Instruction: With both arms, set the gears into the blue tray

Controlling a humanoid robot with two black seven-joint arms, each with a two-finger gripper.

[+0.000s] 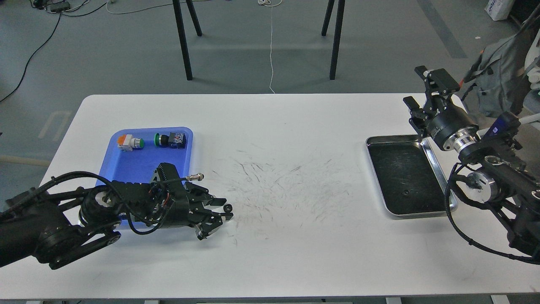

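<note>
Just off the left gripper's (222, 210) fingertips, a small black gear (228, 207) lay on the white table (274, 253); the jaws were apart, holding nothing. The blue tray (126, 166) lay behind the gripper. Step: grasping; next, probably centre and close.

Left arm (105, 207) hides the blue tray's (126, 164) near edge.

White table (287, 261) — blue tray (122, 169), steel tray (438, 169), seemingly one gear (228, 207).
</note>
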